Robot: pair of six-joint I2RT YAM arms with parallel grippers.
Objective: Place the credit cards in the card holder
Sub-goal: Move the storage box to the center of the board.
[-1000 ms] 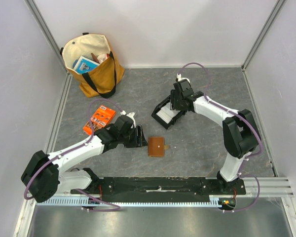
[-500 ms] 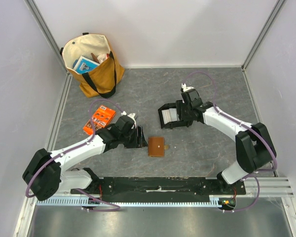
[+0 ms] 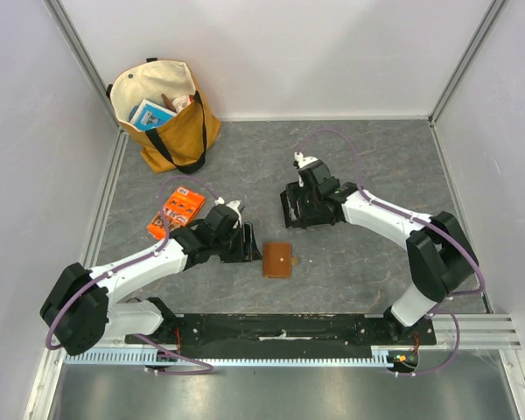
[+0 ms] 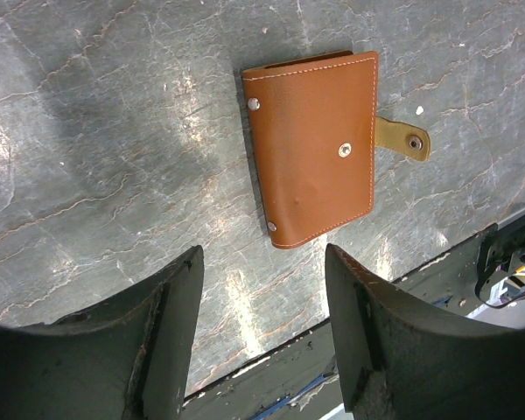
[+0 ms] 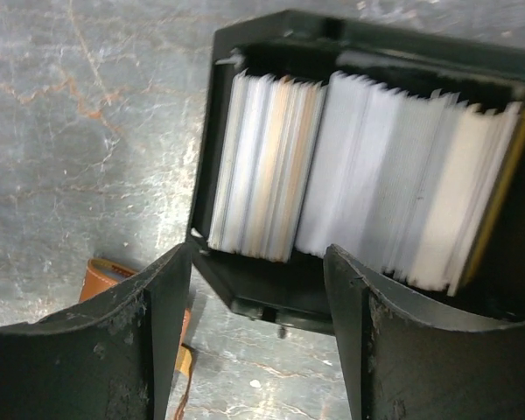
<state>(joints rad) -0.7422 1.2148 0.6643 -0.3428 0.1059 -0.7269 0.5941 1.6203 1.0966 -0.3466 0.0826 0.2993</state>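
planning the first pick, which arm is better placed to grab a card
Right: right gripper hangs open over the credit cards in the black tray; left gripper faces the card holder.

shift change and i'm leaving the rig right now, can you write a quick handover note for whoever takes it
Left end effector: open, empty, over the table just beside the card holder.
Right end effector: open, empty, above the black tray.
Card holder: folded shut, flat on the table, strap unfastened.
Credit cards: standing on edge in two stacks in the tray.
Done: no card visibly moved.
Left: open the holder, pick cards, slot them in.
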